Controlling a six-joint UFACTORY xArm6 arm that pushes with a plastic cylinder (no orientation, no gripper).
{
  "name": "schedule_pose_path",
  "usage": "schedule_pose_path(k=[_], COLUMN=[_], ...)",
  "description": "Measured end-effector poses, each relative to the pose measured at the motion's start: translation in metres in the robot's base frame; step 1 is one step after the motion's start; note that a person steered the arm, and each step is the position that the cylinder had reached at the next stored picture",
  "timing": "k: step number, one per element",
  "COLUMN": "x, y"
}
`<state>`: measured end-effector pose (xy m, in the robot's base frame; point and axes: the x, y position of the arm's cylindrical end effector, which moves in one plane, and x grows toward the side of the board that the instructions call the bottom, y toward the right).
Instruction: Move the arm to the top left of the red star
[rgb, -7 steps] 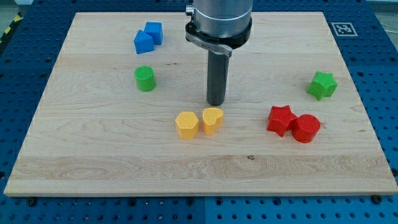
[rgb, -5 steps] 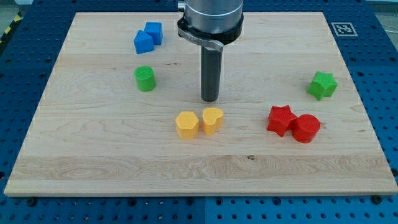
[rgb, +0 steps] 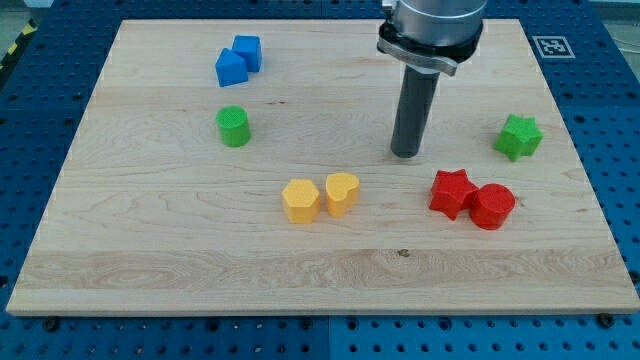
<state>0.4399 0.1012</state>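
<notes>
Pale wood-grain board (rgb: 150, 250) sat on a blue perforated bench (rgb: 30, 130), w/ a fiducial tag (rgb: 551, 46) at the view's top right. The tip (rgb: 405, 155) had shifted rightward from above the yellow pair, holding nothing. The red star (rgb: 451, 193) lay just below-right of it, touching a red cylinder (rgb: 492, 206).

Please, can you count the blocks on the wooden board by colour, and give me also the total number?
Blue: 2, blue block and blue cube
Green: 2, green cylinder and green star
Yellow: 2, yellow hexagon and yellow heart
Red: 2, red star and red cylinder
Total: 8 blocks
</notes>
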Motion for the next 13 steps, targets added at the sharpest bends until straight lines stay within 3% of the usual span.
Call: schedule_pose_path(k=[9, 13], x=[0.033, 0.03], y=[0.115, -0.015])
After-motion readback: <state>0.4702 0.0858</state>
